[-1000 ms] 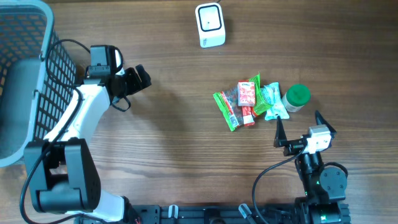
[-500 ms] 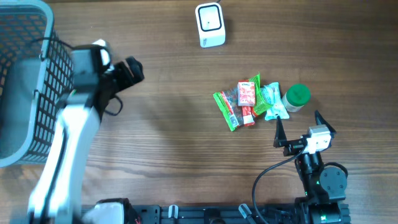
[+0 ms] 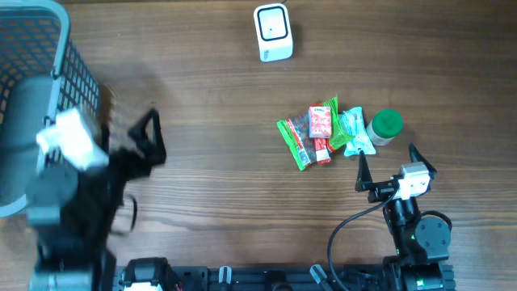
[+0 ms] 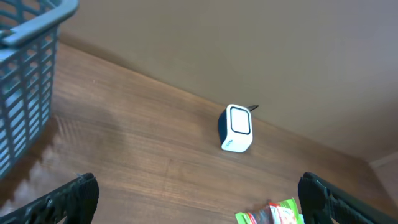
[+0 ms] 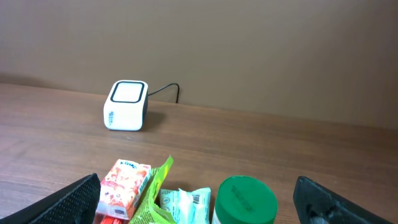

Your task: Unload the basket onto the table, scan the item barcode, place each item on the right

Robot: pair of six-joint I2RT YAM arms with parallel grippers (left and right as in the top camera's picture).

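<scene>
Lying flat, green packet (image 3: 294, 145) runs lengthwise near-left to far-right; left pincer (image 4: 199, 196) and right pincer (image 3: 390, 162) gape.

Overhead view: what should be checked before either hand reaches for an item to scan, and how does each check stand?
1. Right hand open and empty: ok.
2. Left hand open and empty: ok.
3. Scanner free of obstruction: ok.
4. Packets lying apart for a clean pick: not ok, they overlap.
5. Green-capped bottle upright: ok.
6. A barcode facing up: cannot tell.
</scene>
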